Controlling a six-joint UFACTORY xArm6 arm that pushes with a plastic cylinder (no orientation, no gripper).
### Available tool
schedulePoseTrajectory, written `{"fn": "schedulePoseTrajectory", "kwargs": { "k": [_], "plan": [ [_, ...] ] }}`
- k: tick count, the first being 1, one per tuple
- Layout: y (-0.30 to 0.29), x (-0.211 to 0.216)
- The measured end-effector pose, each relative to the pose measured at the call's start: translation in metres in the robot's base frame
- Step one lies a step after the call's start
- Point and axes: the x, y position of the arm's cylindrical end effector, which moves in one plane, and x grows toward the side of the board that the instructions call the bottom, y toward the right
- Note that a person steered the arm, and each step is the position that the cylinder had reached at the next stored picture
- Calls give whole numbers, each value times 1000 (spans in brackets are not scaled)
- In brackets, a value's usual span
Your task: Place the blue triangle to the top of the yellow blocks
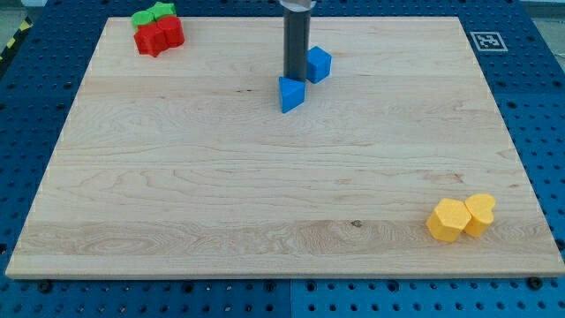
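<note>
The blue triangle (291, 94) lies on the wooden board near the view's top centre. My tip (294, 79) stands just above it in the view, touching or nearly touching its top edge. A blue cube (319, 64) sits right of the rod, close beside it. Two yellow blocks lie together at the view's bottom right: a yellow hexagon (448, 220) and a yellow heart (480, 213) touching it on the right. The blue triangle is far up and left of the yellow blocks.
Two red blocks (159, 36) and two green blocks (153, 14) cluster at the board's top left corner. A fiducial marker (487, 41) sits off the board's top right corner. The board (265, 203) lies on a blue perforated table.
</note>
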Motion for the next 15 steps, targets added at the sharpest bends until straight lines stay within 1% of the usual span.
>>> {"fn": "schedulePoseTrajectory", "kwargs": {
  "k": [1, 2, 3, 4, 5, 6, 8, 9, 10, 11, 12, 13, 14, 15],
  "plan": [
    [-11, -8],
    [4, 9],
    [-17, 9],
    [-20, 24],
    [11, 29],
    [29, 30],
    [-28, 32],
    [10, 53],
    [48, 62],
    [38, 63],
    [4, 64],
    [16, 80],
    [46, 102],
    [74, 106]
  ]
}}
